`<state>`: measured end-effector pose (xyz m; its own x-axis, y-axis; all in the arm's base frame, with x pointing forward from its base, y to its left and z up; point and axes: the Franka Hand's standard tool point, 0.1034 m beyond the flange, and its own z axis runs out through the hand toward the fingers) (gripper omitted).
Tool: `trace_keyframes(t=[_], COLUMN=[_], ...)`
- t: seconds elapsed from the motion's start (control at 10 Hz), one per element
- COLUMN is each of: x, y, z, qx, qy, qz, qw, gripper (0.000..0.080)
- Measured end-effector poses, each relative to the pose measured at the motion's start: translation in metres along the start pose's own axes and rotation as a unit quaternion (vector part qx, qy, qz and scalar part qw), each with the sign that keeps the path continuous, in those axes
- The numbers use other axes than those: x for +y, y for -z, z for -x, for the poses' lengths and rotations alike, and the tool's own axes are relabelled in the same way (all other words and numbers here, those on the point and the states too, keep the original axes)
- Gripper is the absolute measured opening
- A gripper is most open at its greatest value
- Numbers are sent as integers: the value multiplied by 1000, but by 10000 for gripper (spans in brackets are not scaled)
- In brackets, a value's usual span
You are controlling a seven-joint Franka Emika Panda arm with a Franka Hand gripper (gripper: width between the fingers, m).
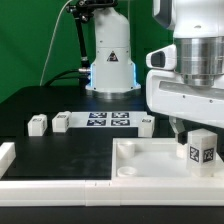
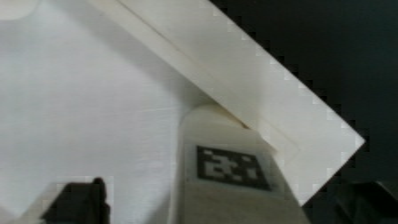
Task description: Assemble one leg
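A leg (image 1: 201, 149), a small white block with black-and-white tags, stands upright on the large white top (image 1: 140, 160) near its corner at the exterior view's right. My gripper (image 1: 197, 132) hangs right over it. In the wrist view the leg (image 2: 231, 150) rises between my jaws, its tag facing the camera. One dark finger (image 2: 77, 203) stands clearly apart from the leg, with bare white top (image 2: 89, 100) showing between them. The other finger is hard to tell from the black table behind it. The gripper (image 2: 210, 210) looks open around the leg.
Three more loose legs (image 1: 38, 124) (image 1: 62, 121) (image 1: 144, 125) lie on the black table in a row with the marker board (image 1: 108, 120). The arm's base (image 1: 110, 60) stands behind them. A white rim (image 1: 8, 155) lies at the exterior view's left.
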<state>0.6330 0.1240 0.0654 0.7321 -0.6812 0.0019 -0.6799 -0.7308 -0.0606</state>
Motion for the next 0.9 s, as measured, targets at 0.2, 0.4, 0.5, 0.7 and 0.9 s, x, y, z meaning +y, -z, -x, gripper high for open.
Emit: trace_keyframes(t=[0.2,0.4,0.5,0.7,0.9], x=[0,0,-1,-1,0], y=[0,0,0,1,1], z=[0,0,0,0,-2], qx=[1,1,4,7,9], qy=[103,176,234,312,396], qz=[1,1,3,8,13], qw=[995,984,972,950,918], gripper=[648,649,649,649,649])
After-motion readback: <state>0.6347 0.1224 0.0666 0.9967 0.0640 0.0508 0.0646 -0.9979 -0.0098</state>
